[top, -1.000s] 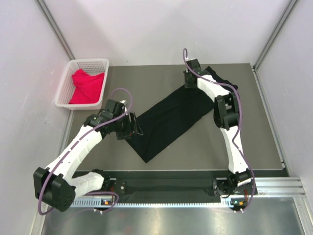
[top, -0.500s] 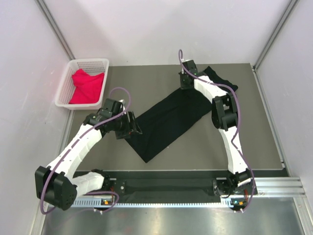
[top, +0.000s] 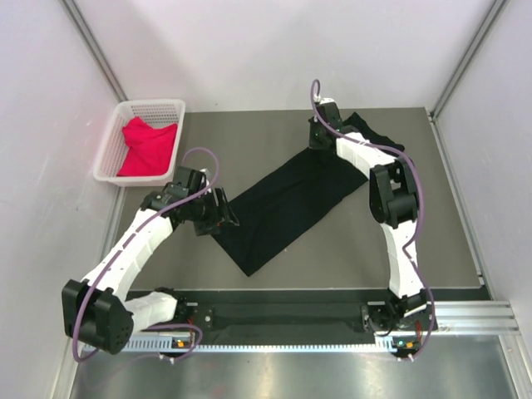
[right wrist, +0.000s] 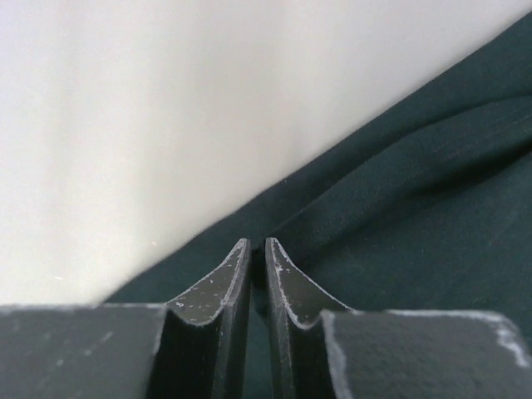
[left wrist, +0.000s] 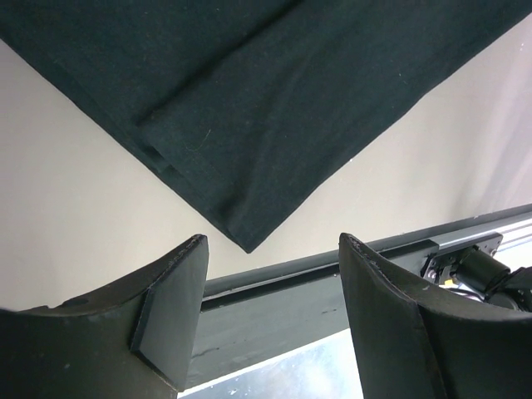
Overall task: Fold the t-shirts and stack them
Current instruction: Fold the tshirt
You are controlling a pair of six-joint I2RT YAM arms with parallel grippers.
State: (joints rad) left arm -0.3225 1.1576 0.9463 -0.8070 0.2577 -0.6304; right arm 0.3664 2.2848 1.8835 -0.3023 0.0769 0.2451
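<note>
Black t-shirt (top: 287, 199) stayed put, a folded strip mid-worktop.
My right jaws, nearly closed at its 12 o'clock edge, barely shifted; left jaws hung wide at its 9 o'clock. Another fold remained.

The large solid black cloth t-shirt (top: 287, 199) was totally plain, no print. Same deal with the bright red-pink cloth t-shirt (top: 148, 145). The white plastic lattice basket (top: 109, 151) had an open grid pattern, and the flat table top (top: 249, 141) was a dull olive-grey.
</note>
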